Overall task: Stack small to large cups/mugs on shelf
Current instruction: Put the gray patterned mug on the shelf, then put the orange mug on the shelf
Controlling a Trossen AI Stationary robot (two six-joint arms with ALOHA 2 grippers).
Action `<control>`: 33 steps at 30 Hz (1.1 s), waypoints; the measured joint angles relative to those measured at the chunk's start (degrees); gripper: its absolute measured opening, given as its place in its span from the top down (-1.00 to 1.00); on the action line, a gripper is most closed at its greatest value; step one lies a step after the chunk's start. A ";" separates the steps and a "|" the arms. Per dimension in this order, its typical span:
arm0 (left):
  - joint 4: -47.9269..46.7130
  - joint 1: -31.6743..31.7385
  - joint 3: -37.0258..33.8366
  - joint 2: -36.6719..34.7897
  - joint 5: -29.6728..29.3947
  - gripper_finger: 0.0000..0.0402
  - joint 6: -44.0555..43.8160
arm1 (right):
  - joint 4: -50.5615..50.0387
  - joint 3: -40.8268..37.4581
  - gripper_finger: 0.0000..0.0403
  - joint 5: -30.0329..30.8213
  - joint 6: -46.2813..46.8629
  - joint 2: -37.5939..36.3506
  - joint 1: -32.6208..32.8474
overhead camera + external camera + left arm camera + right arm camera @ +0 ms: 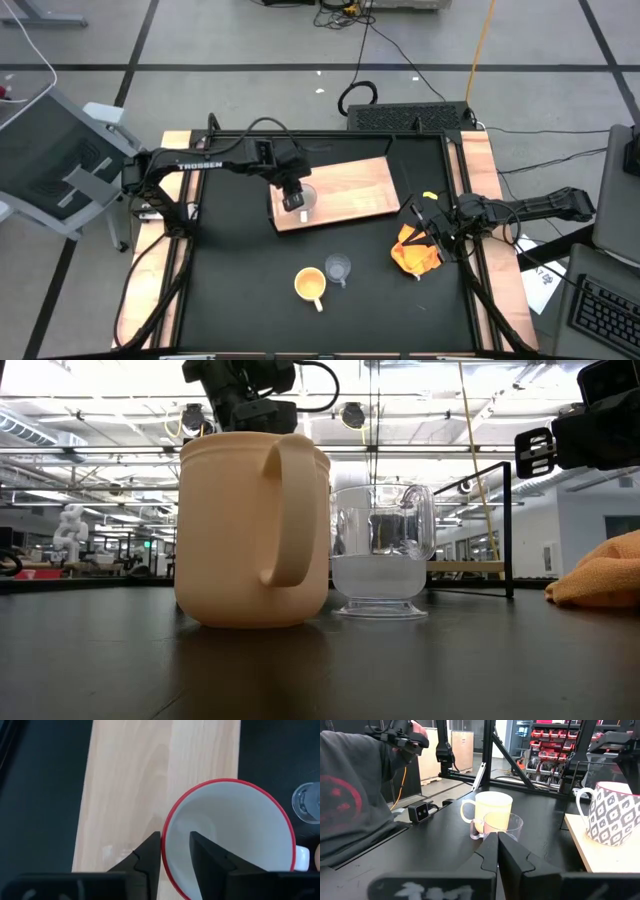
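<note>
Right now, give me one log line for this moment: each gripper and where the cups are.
left gripper: open around white mug rim, on shelf | right gripper: shut, idle at table's right | yellow mug, glass cup: on tabletop

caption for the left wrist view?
Left gripper open around the rim of the red-rimmed white mug on the wooden board.

An orange-yellow cloth (415, 254) lies crumpled near the right edge of the black tabletop (240, 290). A person in a dark grey sleeve (355, 795) stands beyond the table.
</note>
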 joint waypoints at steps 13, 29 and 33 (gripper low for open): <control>0.03 -0.86 0.02 -0.02 -1.44 0.48 1.33 | -0.01 0.00 1.00 0.00 0.02 -0.01 0.02; 0.13 -0.79 0.87 -0.04 -4.48 -0.19 2.83 | -0.02 0.00 1.00 0.00 0.02 0.01 0.00; -0.25 -0.75 3.20 -0.07 -4.49 -0.27 4.06 | -0.02 0.00 1.00 0.00 0.02 0.01 0.02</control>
